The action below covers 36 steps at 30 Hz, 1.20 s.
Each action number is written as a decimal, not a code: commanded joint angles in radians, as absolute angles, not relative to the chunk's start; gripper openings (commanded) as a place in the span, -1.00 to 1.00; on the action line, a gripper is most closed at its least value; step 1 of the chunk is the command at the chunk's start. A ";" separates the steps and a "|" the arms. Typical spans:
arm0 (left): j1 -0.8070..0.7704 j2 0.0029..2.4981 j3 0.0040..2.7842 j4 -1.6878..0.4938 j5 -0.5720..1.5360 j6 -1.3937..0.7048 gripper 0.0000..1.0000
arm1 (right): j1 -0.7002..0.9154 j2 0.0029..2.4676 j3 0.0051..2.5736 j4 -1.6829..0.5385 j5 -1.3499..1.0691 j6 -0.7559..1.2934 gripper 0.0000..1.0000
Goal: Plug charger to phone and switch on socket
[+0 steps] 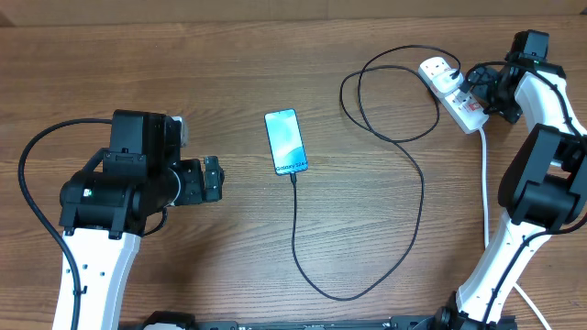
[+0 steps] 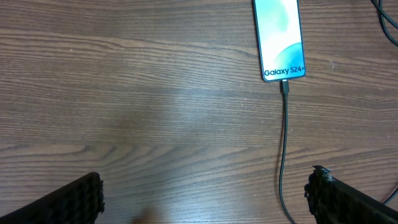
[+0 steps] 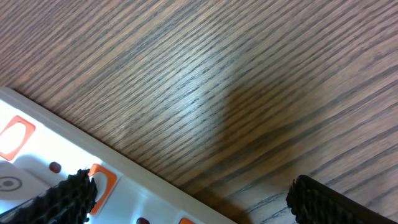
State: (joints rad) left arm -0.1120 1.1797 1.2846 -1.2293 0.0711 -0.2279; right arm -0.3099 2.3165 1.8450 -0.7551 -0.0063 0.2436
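Note:
The phone (image 1: 286, 142) lies face up in the middle of the table, its screen lit, also near the top of the left wrist view (image 2: 278, 37). The charger (image 1: 417, 197), a thin black cable, has its tip in the phone's lower end (image 2: 285, 87) and loops round to the white socket (image 1: 451, 90) at the back right. My left gripper (image 1: 213, 179) is open and empty, to the left of the phone. My right gripper (image 1: 475, 87) is open over the socket (image 3: 43, 165); one finger (image 3: 65, 199) hangs above an orange switch (image 3: 104, 180), the other (image 3: 336, 202) above bare wood.
A thick white lead (image 1: 485, 192) runs from the socket toward the table's front, beside the right arm. A black cable (image 1: 27, 183) curves beside the left arm's wrist and forearm. A second orange switch (image 3: 13, 138) shows further along the strip.

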 commanded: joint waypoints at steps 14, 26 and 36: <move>-0.120 1.184 1.298 -1.225 0.077 -0.202 0.99 | -0.304 2.368 1.851 -0.791 -0.092 0.229 1.00; -0.120 1.184 1.298 -1.225 0.074 -0.202 0.99 | -0.313 2.312 1.894 -0.815 -0.078 0.238 1.00; -0.120 1.184 1.298 -1.226 0.075 -0.202 0.99 | -0.350 2.154 1.899 -0.757 -0.001 0.345 1.00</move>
State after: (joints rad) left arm -0.1120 1.1797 1.2846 -1.2293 0.0711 -0.2276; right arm -0.3294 2.2330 1.8660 -0.7746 -0.0280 0.3115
